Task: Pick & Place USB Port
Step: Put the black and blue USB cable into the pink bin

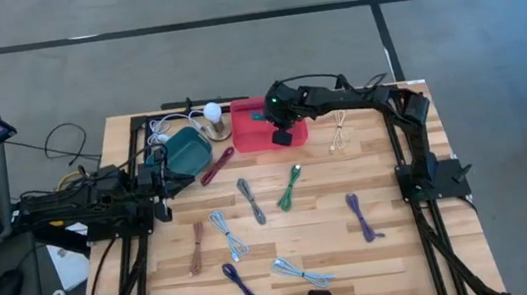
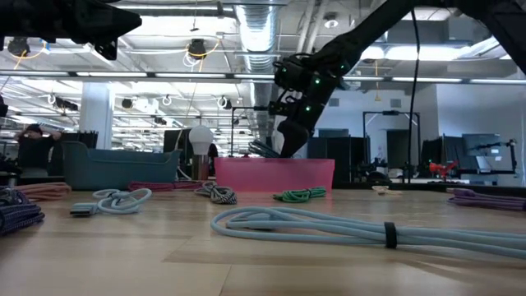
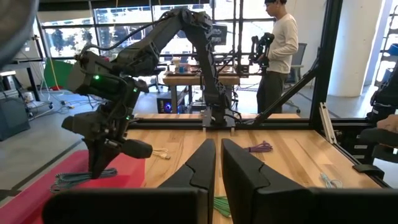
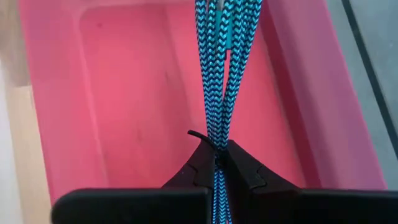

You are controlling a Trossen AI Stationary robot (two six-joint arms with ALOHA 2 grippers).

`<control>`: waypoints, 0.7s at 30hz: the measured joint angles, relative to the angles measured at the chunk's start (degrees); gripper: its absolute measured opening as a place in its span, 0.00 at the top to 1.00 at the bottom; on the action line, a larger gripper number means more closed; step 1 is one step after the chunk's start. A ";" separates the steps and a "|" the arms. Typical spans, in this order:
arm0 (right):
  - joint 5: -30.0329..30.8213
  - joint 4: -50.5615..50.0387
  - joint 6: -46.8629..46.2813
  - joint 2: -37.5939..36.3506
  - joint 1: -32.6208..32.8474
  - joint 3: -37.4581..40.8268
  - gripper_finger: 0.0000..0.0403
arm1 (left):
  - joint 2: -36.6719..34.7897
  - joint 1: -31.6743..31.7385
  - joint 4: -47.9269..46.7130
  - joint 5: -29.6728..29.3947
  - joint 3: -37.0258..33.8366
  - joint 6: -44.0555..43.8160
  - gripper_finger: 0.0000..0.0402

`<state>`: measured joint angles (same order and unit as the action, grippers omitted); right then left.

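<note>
Right wrist view has it: the right tool is pinching a blue braided cable, its long axis running straight out ahead, dangling into the pink tray. From overhead, that tray sits at twelve o'clock on the desk. Release looks next, I'd say. Over at nine o'clock, the left tool waits, fingers pressed nearly together.

Bench: wooden slats, carrying everything.
Lying on it: pink tray, teal bin, scattered coiled cables.
</note>
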<state>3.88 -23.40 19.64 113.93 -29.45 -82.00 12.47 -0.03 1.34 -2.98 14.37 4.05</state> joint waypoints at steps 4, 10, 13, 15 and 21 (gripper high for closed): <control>-0.01 0.62 -0.17 -0.14 0.02 -0.06 0.99 | 0.01 0.01 0.00 -0.02 0.00 0.00 0.94; 0.02 1.42 -0.17 -0.48 0.02 -0.06 0.99 | 0.00 0.01 -0.01 -0.02 0.00 0.00 0.94; 0.01 2.78 -0.17 -0.48 0.02 -0.04 0.99 | 0.00 0.01 0.00 0.00 0.00 0.00 0.94; 0.01 3.15 -0.17 -0.48 0.02 -0.06 0.98 | 0.02 0.02 -0.01 -0.01 0.00 0.00 0.94; 0.48 3.30 -0.17 -0.48 0.04 -0.04 0.88 | 0.02 0.02 -0.02 -0.02 0.00 0.00 0.94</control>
<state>4.36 -20.10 19.46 113.45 -29.41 -82.04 12.49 -0.01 1.33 -3.00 14.37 4.05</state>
